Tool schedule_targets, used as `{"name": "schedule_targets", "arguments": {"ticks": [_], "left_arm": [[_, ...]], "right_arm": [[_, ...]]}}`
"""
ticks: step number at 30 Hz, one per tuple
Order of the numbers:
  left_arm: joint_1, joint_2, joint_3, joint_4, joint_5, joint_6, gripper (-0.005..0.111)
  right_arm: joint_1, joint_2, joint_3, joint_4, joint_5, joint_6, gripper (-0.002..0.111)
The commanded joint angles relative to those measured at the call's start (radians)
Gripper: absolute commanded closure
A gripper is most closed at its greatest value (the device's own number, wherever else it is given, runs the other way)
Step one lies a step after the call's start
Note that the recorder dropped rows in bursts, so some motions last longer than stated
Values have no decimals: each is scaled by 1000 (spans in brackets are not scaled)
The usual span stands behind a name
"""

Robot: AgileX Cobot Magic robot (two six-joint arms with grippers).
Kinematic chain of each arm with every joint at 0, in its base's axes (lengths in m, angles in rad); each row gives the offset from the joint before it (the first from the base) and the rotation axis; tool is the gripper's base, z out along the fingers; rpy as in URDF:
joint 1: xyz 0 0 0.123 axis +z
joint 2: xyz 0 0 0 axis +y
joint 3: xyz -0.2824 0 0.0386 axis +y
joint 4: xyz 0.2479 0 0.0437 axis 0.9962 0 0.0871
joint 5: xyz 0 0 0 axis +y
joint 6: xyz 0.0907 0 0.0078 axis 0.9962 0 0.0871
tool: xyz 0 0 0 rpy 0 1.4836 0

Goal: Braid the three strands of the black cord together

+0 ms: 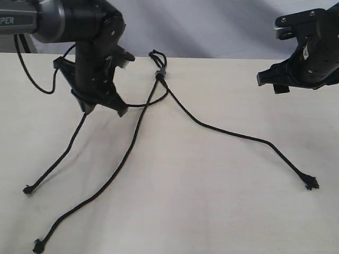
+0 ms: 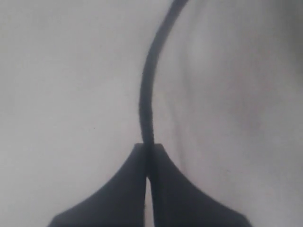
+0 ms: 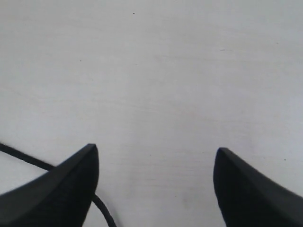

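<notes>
Frayed-tipped, three thin black rope strands [image 1: 132,143] fan across the pale wooden tabletop [image 1: 222,201] from their grey-banded knotted loop [image 1: 160,71]; the left black gripper [image 2: 147,153] is clamped on the leftmost strand [image 1: 58,159], and the right black gripper [image 3: 156,161] stands open above the table.

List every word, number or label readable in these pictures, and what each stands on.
"PER": white letters on the left arm's grey housing, cut off by the picture's edge.
Nothing else: the black cord, the table and both wrist views show no text.
</notes>
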Motion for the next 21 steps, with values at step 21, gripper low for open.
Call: {"name": "schedule_targets", "arguments": {"ticks": [21], "left_arm": [[128,-9,308,-82,-245,30,77]], "right_arm": [[-3,-8,-4,52,-9,-8,43]]}}
